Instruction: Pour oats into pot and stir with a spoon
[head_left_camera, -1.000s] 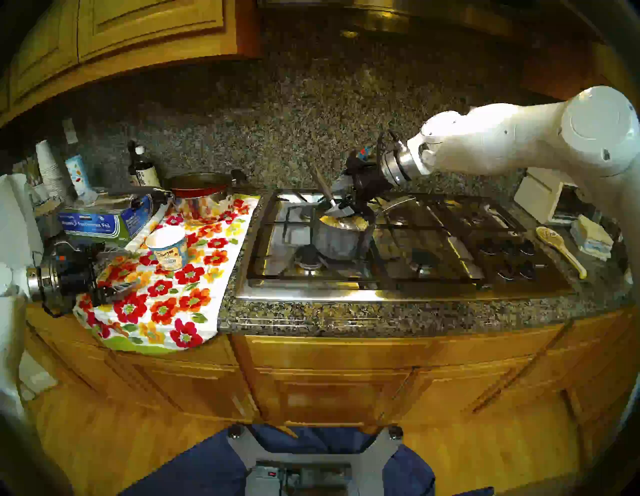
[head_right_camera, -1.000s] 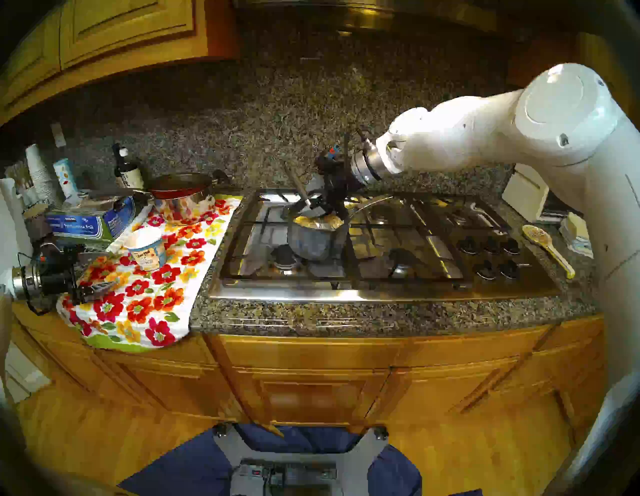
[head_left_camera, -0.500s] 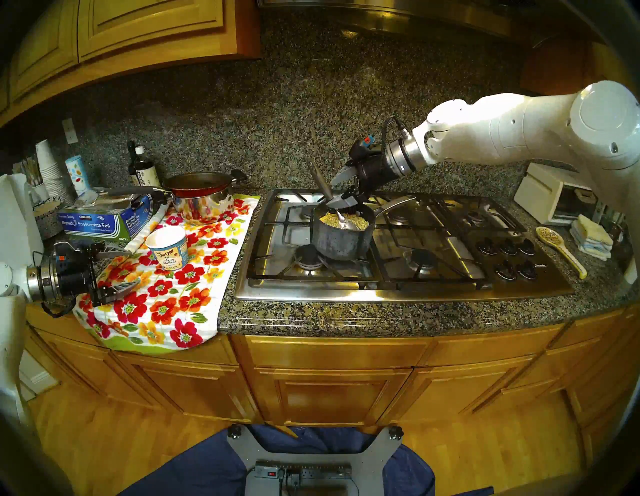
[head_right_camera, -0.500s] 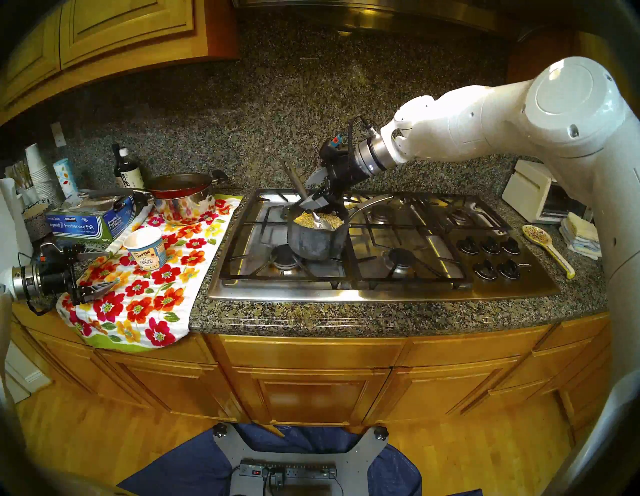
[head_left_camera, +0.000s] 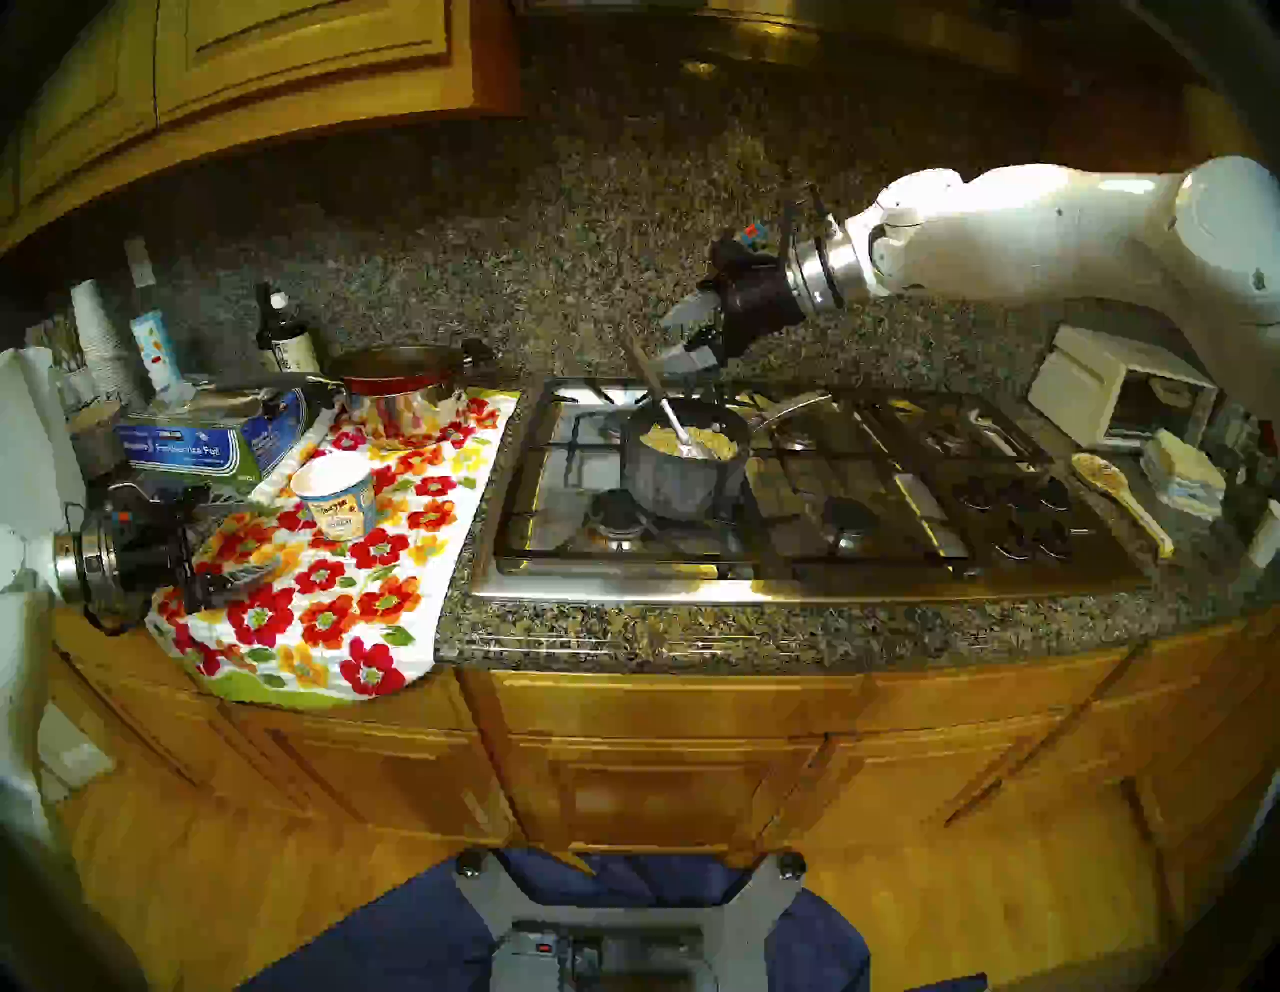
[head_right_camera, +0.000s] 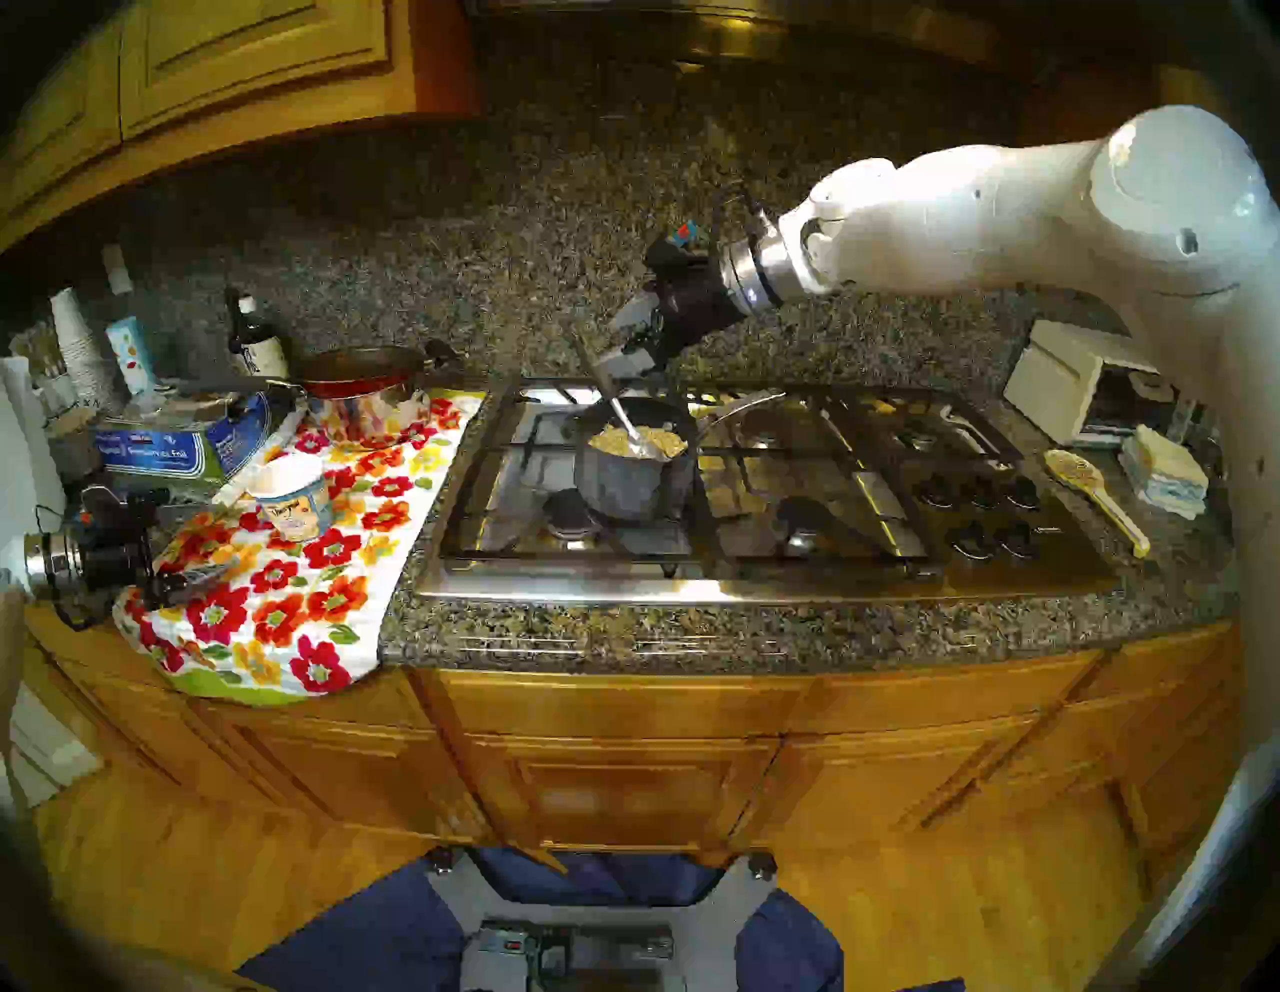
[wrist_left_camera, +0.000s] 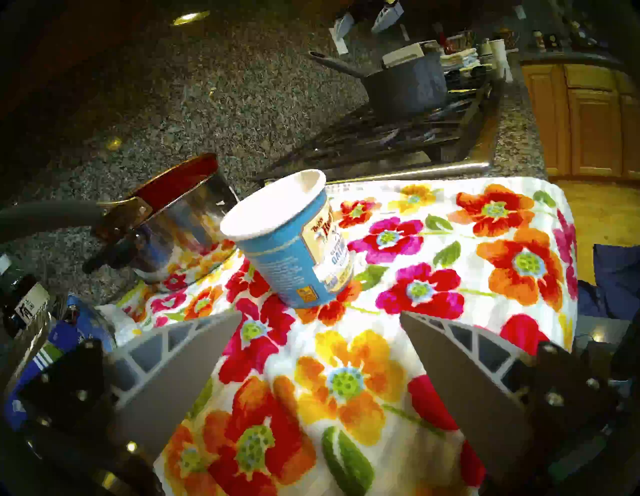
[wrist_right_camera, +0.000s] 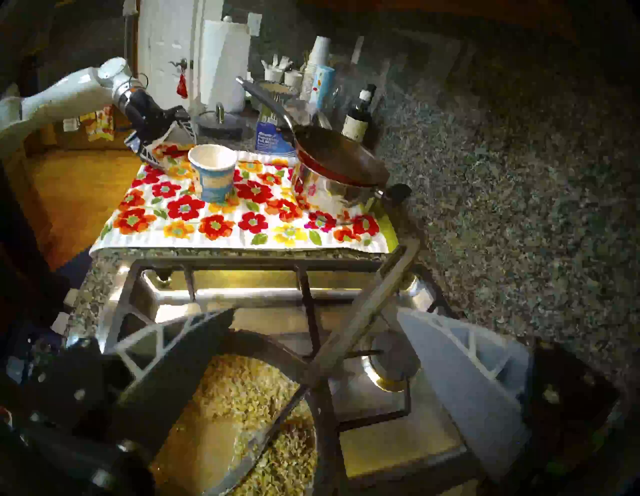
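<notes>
Item: spoon (head_left_camera: 666, 414) in pot (head_left_camera: 682, 463) w/ oats (head_left_camera: 689, 443). My right gripper (head_left_camera: 675, 339) was spread, empty, above handle. Best withdrawn straight, w/o knocking it.

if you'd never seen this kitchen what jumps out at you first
The bright flowered towel on the counter left of the stove, with a blue oatmeal cup standing on it. Then the dark pot of oats on the stove, a spoon leaning in it, and the right gripper above it, jaws open.
</notes>
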